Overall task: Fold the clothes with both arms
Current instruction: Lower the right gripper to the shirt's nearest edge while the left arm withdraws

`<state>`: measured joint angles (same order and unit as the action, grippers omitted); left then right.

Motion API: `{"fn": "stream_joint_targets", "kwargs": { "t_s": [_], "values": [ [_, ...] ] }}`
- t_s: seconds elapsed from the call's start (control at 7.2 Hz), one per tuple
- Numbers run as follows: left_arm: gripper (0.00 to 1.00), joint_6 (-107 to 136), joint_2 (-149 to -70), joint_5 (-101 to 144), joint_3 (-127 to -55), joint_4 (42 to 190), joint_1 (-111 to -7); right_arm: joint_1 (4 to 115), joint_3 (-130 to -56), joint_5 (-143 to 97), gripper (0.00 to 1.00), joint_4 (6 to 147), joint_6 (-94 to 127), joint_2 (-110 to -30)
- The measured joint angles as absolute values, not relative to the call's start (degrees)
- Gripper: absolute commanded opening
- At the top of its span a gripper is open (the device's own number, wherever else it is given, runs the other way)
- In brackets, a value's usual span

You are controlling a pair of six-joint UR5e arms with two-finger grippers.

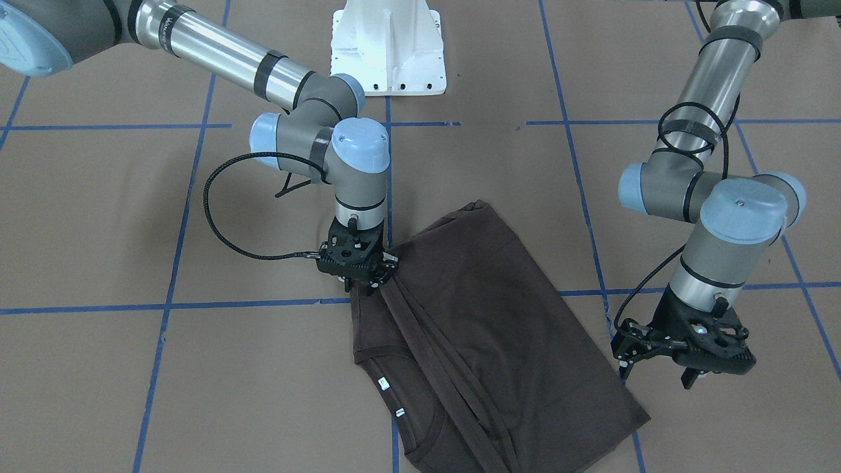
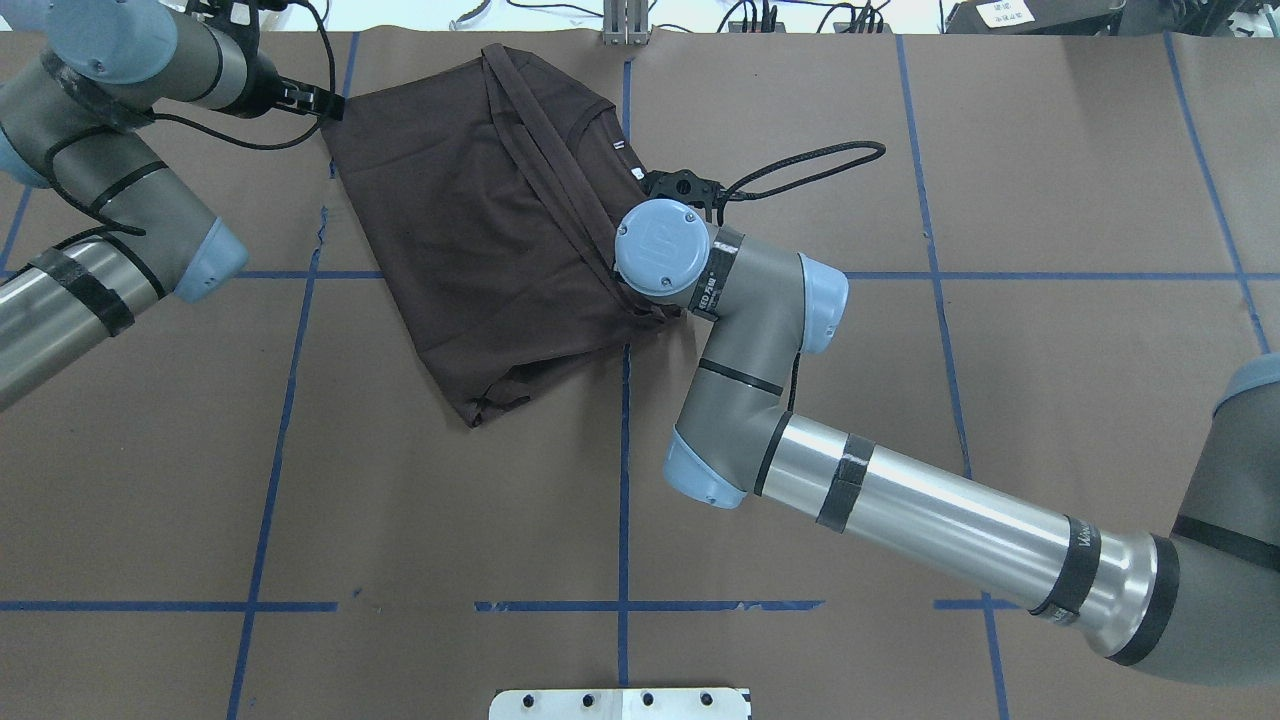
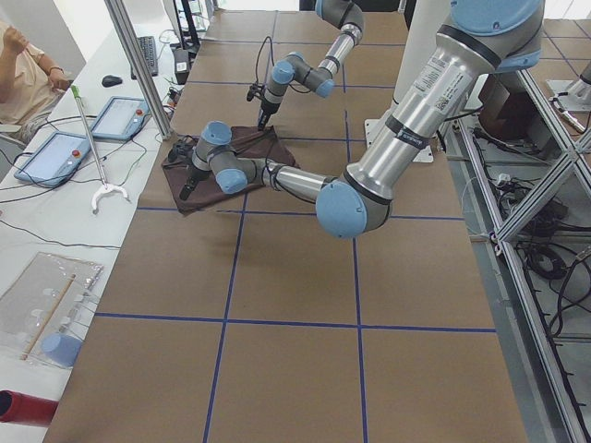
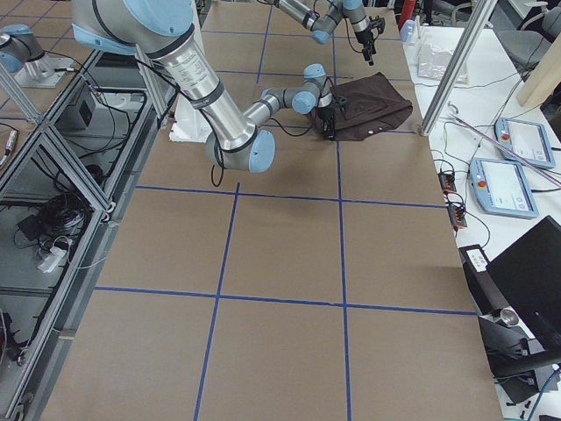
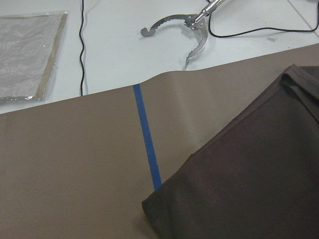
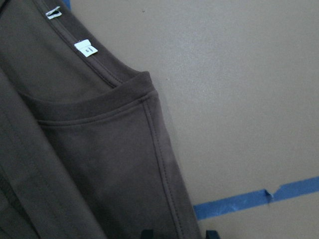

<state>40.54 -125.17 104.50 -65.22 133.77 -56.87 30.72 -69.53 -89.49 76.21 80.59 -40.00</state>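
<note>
Exterior front-facing view: limp, light T-shirt (image 1: 486,315) lies part-folded at tabletop's (image 1: 98,230) far edge; right arm's (image 1: 217,56) jaws gape astride its shoulder edge, left arm's (image 1: 713,72) gape up by the opposite edge; best hold probably doubled edges.

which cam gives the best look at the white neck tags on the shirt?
Right wrist-mounted: the neck tags sit close-up on the collar of the T-shirt. Front-facing and overhead show them only as tiny white specks. Left wrist-mounted shows plain fabric, no tags; both side views are too distant to make them out.
</note>
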Motion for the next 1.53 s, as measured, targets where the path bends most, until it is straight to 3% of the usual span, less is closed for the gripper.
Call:
{"fn": "stream_joint_targets", "kwargs": {
  "t_s": [0.42, 0.69, 1.25, 1.53],
  "values": [
    [1.00, 40.6, -125.2, 104.5, -65.3, 133.8, -56.7, 30.7, -69.6, -89.6, 0.00, 76.6, 81.9, -39.9],
    [1.00, 40.6, -125.2, 104.6, -65.3, 133.9, -56.4, 30.7, -73.6, -89.6, 0.00, 79.0, 82.1, -41.3],
    [1.00, 40.6, -125.2, 104.6, -65.9, 133.9, -55.7, 22.5, -103.9, -84.7, 0.00, 84.6, 87.3, -62.3],
    [1.00, 40.6, -125.3, 104.6, -66.1, 133.9, -55.5, 13.7, -114.2, -77.6, 0.00, 87.1, 94.6, -70.1]
  ]
}}
